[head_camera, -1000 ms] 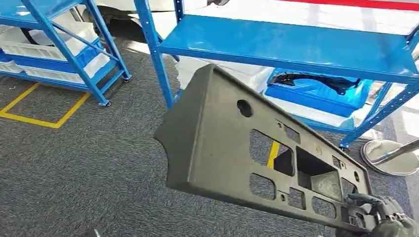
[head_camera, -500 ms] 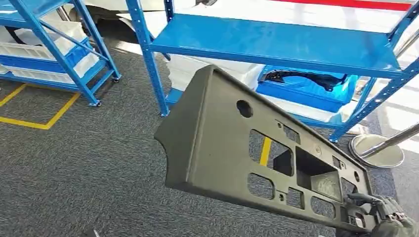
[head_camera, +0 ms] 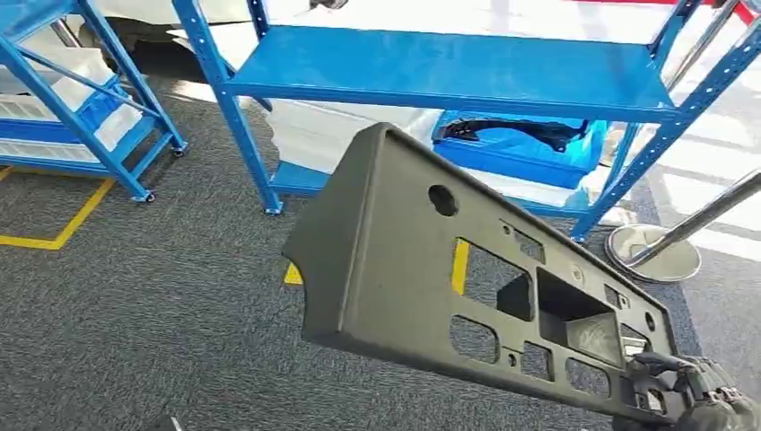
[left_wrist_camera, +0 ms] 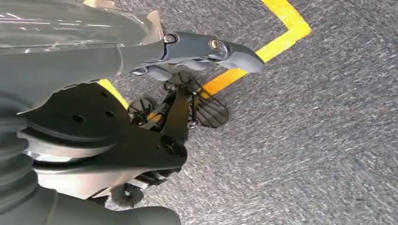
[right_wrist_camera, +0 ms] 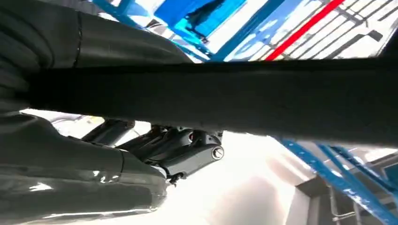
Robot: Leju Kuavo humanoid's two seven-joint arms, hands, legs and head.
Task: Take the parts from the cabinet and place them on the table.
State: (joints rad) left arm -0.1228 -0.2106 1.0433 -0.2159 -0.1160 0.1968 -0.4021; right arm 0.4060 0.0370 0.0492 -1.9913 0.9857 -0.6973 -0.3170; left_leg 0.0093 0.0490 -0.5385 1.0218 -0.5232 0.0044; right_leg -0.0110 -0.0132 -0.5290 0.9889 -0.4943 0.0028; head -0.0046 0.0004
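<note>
A large dark grey panel with several cut-outs and a round hole hangs tilted in front of me in the head view. My right hand grips its near lower corner at the bottom right. In the right wrist view the panel runs across as a dark band, with the fingers wrapped on one side of it. My left hand hangs over the grey carpet beside a yellow floor line, holding nothing, thumb stretched out.
A blue shelf rack stands ahead, with a blue bin and white bins on its lower level. A second blue rack stands at the left. A metal post base sits at the right. Yellow tape marks the carpet.
The whole picture has shifted left, so the camera has turned right. The panel stays in the same place in my right hand's grip.
</note>
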